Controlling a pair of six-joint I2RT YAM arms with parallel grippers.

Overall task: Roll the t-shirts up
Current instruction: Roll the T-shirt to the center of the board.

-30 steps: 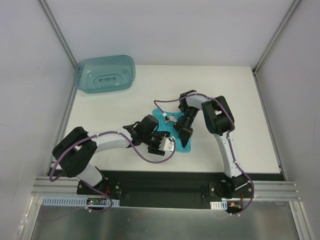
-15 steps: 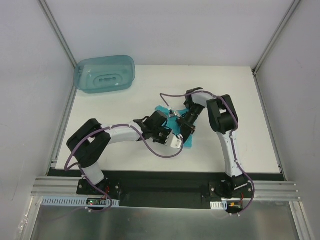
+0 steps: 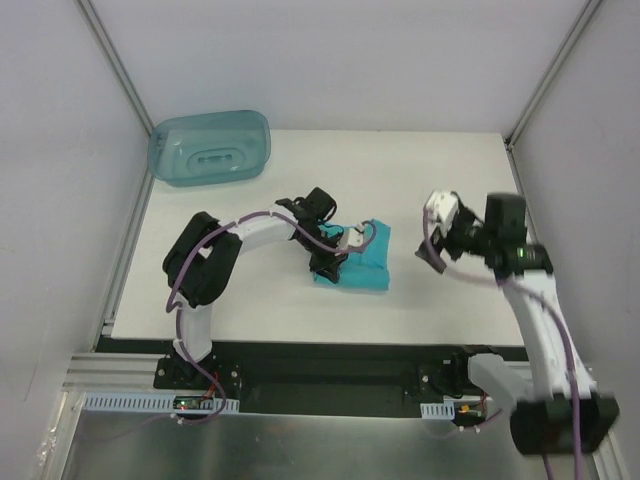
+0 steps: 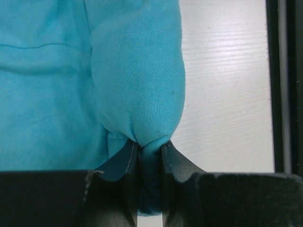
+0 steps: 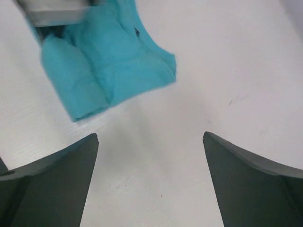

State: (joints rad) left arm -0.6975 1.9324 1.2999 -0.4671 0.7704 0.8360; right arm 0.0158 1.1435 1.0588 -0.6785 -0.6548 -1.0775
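left claw pinches a fold of the t-shirt, bundled mid-frame on the counter; right claw gapes wide and empty at right. the roll looks only just begun, with much rolling left.

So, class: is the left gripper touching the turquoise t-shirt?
Touching. In the left wrist view the left gripper pinches a bunched fold of the t-shirt, with no gap showing.

bin: translucent blue-green plastic, rounded corners, at the far-left corner of the worktop, well apart from everything else
worktop: white, faint wood grain in the wrist views
base strip: black, along the worktop's near edge
rail: aluminium, just in front of the strip
walls: pale grey panels
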